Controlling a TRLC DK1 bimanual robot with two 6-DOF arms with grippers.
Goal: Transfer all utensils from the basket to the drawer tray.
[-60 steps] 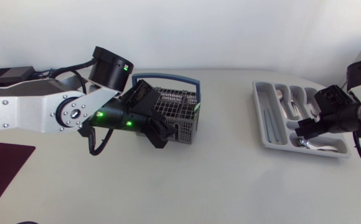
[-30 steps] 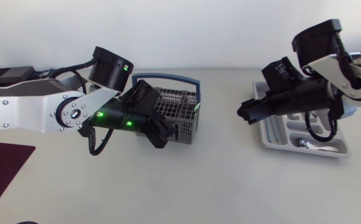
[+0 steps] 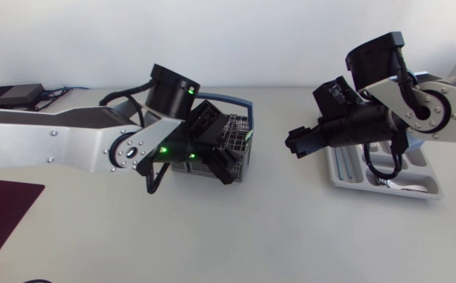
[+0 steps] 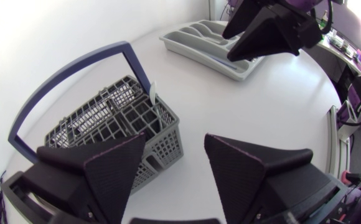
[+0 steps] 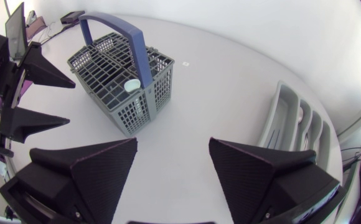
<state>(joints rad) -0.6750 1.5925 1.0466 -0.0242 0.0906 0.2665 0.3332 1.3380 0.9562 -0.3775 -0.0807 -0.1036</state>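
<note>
Our left gripper [image 4: 174,148] is just at the basket [image 4: 99,121], jaws spread and empty. Our right gripper [image 5: 171,155], jaws also spread, is between basket and tray [image 5: 285,121]. One white utensil [image 5: 132,85] stands in the basket.

The head camera sat high above the table [image 3: 275,236] and looked down, with the basket [image 3: 242,145] near the middle of the frame and the tray [image 3: 346,165] at the right. The left wrist camera sat close behind the left gripper [image 4: 174,140] and looked over the basket toward the tray. The right wrist camera sat close behind the right gripper [image 5: 172,143] and looked toward the basket, with the tray off to one side. All three views shared the basket and the tray.
</note>
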